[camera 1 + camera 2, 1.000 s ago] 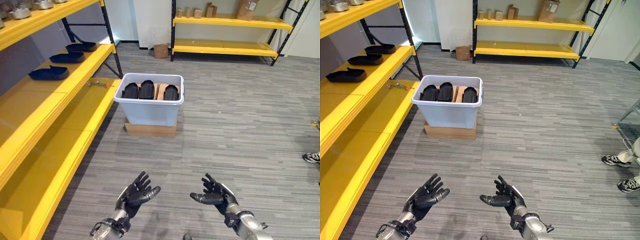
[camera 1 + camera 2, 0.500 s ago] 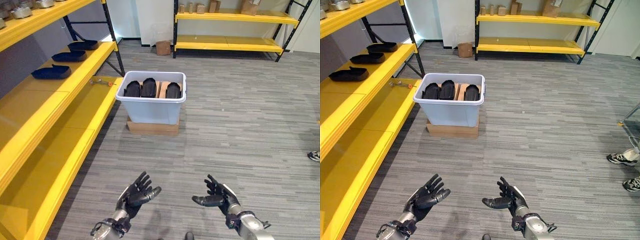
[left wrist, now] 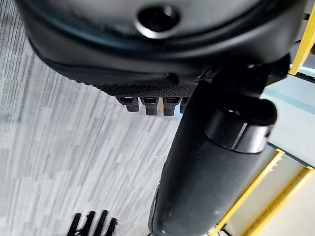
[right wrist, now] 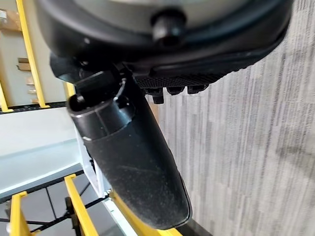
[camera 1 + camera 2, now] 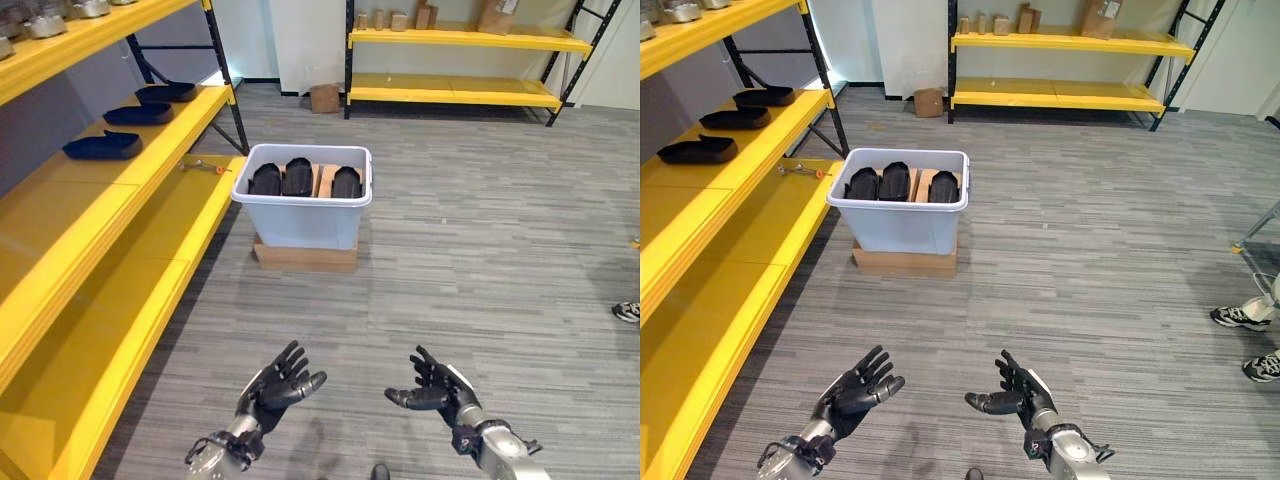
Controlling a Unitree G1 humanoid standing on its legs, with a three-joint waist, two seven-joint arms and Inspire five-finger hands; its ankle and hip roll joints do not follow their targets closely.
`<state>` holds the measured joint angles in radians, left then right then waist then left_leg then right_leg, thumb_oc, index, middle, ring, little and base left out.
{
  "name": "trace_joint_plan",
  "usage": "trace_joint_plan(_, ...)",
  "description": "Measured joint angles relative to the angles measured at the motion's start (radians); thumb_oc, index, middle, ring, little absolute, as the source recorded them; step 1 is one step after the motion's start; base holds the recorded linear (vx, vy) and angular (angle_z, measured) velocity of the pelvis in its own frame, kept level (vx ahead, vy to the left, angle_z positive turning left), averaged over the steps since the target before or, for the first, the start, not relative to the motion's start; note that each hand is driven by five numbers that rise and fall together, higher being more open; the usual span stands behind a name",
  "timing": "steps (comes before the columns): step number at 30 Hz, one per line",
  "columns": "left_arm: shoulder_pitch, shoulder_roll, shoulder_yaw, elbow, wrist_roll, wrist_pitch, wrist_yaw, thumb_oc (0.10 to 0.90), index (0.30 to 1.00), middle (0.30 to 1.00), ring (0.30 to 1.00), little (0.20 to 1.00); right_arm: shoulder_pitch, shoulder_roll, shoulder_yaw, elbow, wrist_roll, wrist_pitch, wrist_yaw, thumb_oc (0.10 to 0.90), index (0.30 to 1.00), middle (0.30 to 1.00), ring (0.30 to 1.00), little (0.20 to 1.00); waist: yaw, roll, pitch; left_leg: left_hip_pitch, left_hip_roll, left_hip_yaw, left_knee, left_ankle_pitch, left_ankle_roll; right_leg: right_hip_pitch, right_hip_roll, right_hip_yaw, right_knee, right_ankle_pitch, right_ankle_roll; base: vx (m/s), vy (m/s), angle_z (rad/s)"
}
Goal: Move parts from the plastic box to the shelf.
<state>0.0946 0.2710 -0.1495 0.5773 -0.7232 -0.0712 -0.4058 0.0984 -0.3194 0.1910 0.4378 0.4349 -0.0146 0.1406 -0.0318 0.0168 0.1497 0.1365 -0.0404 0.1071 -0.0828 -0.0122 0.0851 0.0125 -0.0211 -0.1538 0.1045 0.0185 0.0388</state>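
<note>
Black moulded plastic parts [image 5: 298, 178] in the pale tub [image 5: 300, 220], frame centre, look rigid and light; I'd grab their sides, my left hand [image 5: 275, 385] and right hand [image 5: 435, 390] spread empty.

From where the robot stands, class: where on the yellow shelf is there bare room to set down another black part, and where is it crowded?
Bare room: the near stretch of the middle shelf board, in front of the three black parts, and the lower board beside the plastic box. Crowded: the far end, where the parts lie in a row.
</note>
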Motion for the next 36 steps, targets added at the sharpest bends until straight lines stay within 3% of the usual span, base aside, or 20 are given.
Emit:
trace_joint_plan(1, -0.032, -0.001, -0.021, 0.026, 0.002, -0.001, 0.001, 0.9, 1.0, 1.0, 1.0, 1.0, -0.017, -0.003, -0.004, 0.003, 0.0, -0.001, -0.016, 0.9, 1.0, 1.0, 1.0, 1.0, 0.0, 0.014, 0.019, -0.009, 0.007, -0.002, 0.012, 0.004, 0.012, -0.063, -0.007, -0.002, 0.125, -0.009, 0.013, 0.01, 0.113, 0.11)
trace_joint_plan(3, -0.05, 0.0, -0.038, 0.032, 0.002, -0.001, 0.001, 0.9, 1.0, 1.0, 1.0, 1.0, -0.028, -0.002, -0.005, 0.003, 0.0, -0.001, -0.026, 0.9, 1.0, 1.0, 1.0, 1.0, -0.009, 0.011, 0.034, -0.015, 0.002, -0.007, 0.021, 0.002, 0.018, -0.134, -0.028, -0.001, 0.268, -0.016, 0.023, 0.08, 0.063, 0.15)
trace_joint_plan(4, -0.051, 0.0, -0.046, 0.033, 0.001, -0.002, 0.002, 0.9, 1.0, 1.0, 1.0, 1.0, -0.03, 0.001, 0.003, -0.002, -0.001, -0.003, -0.033, 0.9, 1.0, 1.0, 1.0, 1.0, -0.019, -0.012, 0.045, -0.002, -0.02, -0.028, 0.033, 0.002, 0.029, -0.218, -0.044, 0.021, 0.447, -0.024, 0.037, 0.12, 0.021, 0.2)
trace_joint_plan(5, -0.052, 0.001, -0.047, 0.036, 0.001, -0.001, 0.003, 0.9, 1.0, 1.0, 1.0, 1.0, -0.023, 0.005, 0.005, -0.006, -0.001, -0.008, -0.033, 0.9, 1.0, 1.0, 1.0, 1.0, -0.026, -0.025, 0.055, 0.008, -0.029, -0.042, 0.034, 0.008, 0.049, -0.267, -0.041, 0.056, 0.541, -0.063, 0.064, 0.13, -0.005, 0.51)
trace_joint_plan(6, -0.047, 0.001, -0.048, 0.038, 0.0, -0.001, 0.003, 0.9, 1.0, 1.0, 1.0, 1.0, -0.012, 0.01, 0.006, -0.007, -0.002, -0.009, -0.036, 0.9, 1.0, 1.0, 1.0, 1.0, -0.047, -0.034, 0.057, 0.008, -0.034, -0.07, 0.038, 0.004, 0.044, -0.29, -0.016, 0.079, 0.546, -0.093, 0.073, 0.26, -0.063, 0.68)
trace_joint_plan(7, -0.045, 0.002, -0.048, 0.038, 0.0, -0.001, 0.003, 0.9, 1.0, 1.0, 1.0, 1.0, -0.003, 0.01, 0.004, -0.012, -0.002, -0.009, -0.042, 0.9, 1.0, 1.0, 1.0, 1.0, -0.052, -0.051, 0.057, 0.007, -0.044, -0.089, 0.039, 0.004, 0.043, -0.312, 0.015, 0.096, 0.478, -0.099, 0.074, 0.26, -0.083, 0.67)
trace_joint_plan(11, -0.032, 0.006, -0.05, 0.04, 0.012, -0.001, 0.009, 0.9, 1.0, 1.0, 1.0, 1.0, 0.013, 0.018, 0.002, -0.023, -0.002, -0.009, -0.056, 0.9, 1.0, 1.0, 1.0, 1.0, -0.05, -0.089, 0.064, 0.013, -0.086, -0.126, 0.055, -0.031, 0.053, -0.311, 0.057, 0.065, 0.121, -0.055, 0.05, 0.33, -0.056, 0.32)
trace_joint_plan(14, -0.032, -0.003, -0.061, 0.041, 0.031, -0.011, 0.035, 0.9, 1.0, 1.0, 1.0, 1.0, 0.021, 0.024, -0.002, -0.004, -0.001, -0.009, -0.065, 0.9, 1.0, 1.0, 1.0, 1.0, -0.062, -0.088, 0.074, 0.042, -0.094, -0.169, 0.079, -0.068, 0.065, -0.317, 0.066, 0.077, 0.056, 0.02, 0.056, 0.34, -0.078, 0.41)
trace_joint_plan(16, -0.034, -0.013, -0.061, 0.042, 0.032, -0.022, 0.051, 0.9, 1.0, 1.0, 1.0, 1.0, 0.044, 0.041, -0.015, 0.018, 0.022, -0.009, -0.084, 0.9, 1.0, 1.0, 1.0, 1.0, -0.081, -0.09, 0.072, 0.071, -0.095, -0.231, 0.096, -0.095, 0.05, -0.295, 0.073, 0.126, 0.025, 0.042, 0.048, 0.26, -0.078, 0.94)
trace_joint_plan(17, -0.034, -0.02, -0.065, 0.038, 0.032, -0.043, 0.05, 0.9, 1.0, 1.0, 1.0, 1.0, 0.056, 0.041, -0.018, 0.06, 0.042, -0.011, -0.093, 0.9, 1.0, 1.0, 1.0, 1.0, -0.076, -0.098, 0.067, 0.118, -0.1, -0.274, 0.097, -0.13, 0.042, -0.245, 0.052, 0.127, 0.008, 0.04, 0.051, 0.37, -0.127, 0.98)
trace_joint_plan(19, -0.033, -0.016, -0.065, 0.033, 0.033, -0.051, 0.051, 0.9, 1.0, 1.0, 1.0, 1.0, 0.052, 0.039, -0.018, 0.086, 0.042, -0.012, -0.102, 0.9, 1.0, 1.0, 1.0, 1.0, -0.065, -0.095, 0.061, 0.133, -0.099, -0.277, 0.12, -0.168, 0.013, -0.23, 0.05, 0.118, 0.011, 0.145, -0.012, 0.35, -0.132, 0.51)
trace_joint_plan(20, -0.031, -0.016, -0.067, 0.027, 0.041, -0.056, 0.064, 0.9, 1.0, 1.0, 1.0, 1.0, 0.038, 0.038, -0.021, 0.086, 0.039, -0.014, -0.116, 0.9, 1.0, 1.0, 1.0, 1.0, -0.066, -0.071, 0.058, 0.13, -0.076, -0.276, 0.136, -0.187, -0.006, -0.233, 0.068, 0.102, 0.033, 0.114, -0.058, 0.3, -0.114, 0.25)
trace_joint_plan(21, -0.029, -0.012, -0.073, 0.019, 0.046, -0.06, 0.075, 0.9, 1.0, 1.0, 1.0, 1.0, 0.034, 0.039, -0.021, 0.086, 0.039, -0.014, -0.128, 0.9, 1.0, 1.0, 1.0, 1.0, -0.068, -0.059, 0.052, 0.128, -0.062, -0.27, 0.148, -0.194, -0.018, -0.229, 0.079, 0.089, 0.04, 0.1, -0.078, 0.32, -0.119, 0.17)
trace_joint_plan(22, -0.029, -0.01, -0.071, 0.0, 0.063, -0.074, 0.109, 0.9, 1.0, 1.0, 1.0, 1.0, 0.028, 0.038, -0.021, 0.085, 0.037, -0.014, -0.145, 0.9, 1.0, 1.0, 1.0, 1.0, -0.068, -0.052, 0.05, 0.14, -0.049, -0.242, 0.18, -0.193, -0.029, -0.203, 0.101, 0.087, 0.044, 0.095, -0.139, 0.39, -0.15, -0.01)
trace_joint_plan(24, -0.03, -0.014, -0.058, -0.011, 0.059, -0.091, 0.15, 0.9, 1.0, 1.0, 1.0, 1.0, 0.009, 0.039, -0.023, 0.083, 0.038, -0.021, -0.18, 0.9, 1.0, 1.0, 1.0, 1.0, -0.067, -0.055, 0.05, 0.146, -0.047, -0.217, 0.211, -0.202, -0.038, -0.155, 0.111, 0.095, 0.034, 0.071, -0.172, 0.3, -0.117, -0.11)
trace_joint_plan(29, -0.039, -0.01, -0.034, -0.105, 0.06, -0.153, 0.202, 0.9, 1.0, 1.0, 1.0, 1.0, -0.012, 0.033, -0.08, 0.079, 0.038, -0.046, -0.276, 0.9, 1.0, 1.0, 1.0, 1.0, -0.075, -0.049, 0.047, 0.059, -0.03, -0.192, 0.206, -0.176, -0.033, -0.071, 0.146, 0.105, 0.01, 0.009, -0.146, 0.27, -0.123, -0.13)
trace_joint_plan(34, -0.04, -0.013, -0.036, -0.115, 0.062, -0.16, 0.222, 0.9, 1.0, 1.0, 1.0, 1.0, 0.017, 0.037, -0.086, 0.09, 0.04, -0.038, -0.304, 0.9, 1.0, 1.0, 1.0, 1.0, -0.099, -0.039, 0.026, 0.048, -0.016, -0.161, 0.236, -0.191, -0.041, -0.096, 0.154, 0.097, 0.047, -0.051, -0.134, 0.15, -0.092, 0.02)
trace_joint_plan(36, -0.036, -0.013, -0.036, -0.114, 0.062, -0.16, 0.225, 0.9, 1.0, 1.0, 1.0, 1.0, 0.033, 0.039, -0.085, 0.09, 0.04, -0.036, -0.304, 0.9, 1.0, 1.0, 1.0, 1.0, -0.103, -0.033, 0.025, 0.016, -0.018, -0.136, 0.315, -0.197, -0.069, -0.089, 0.144, 0.079, 0.047, -0.084, -0.139, 0.11, -0.142, 0.04)
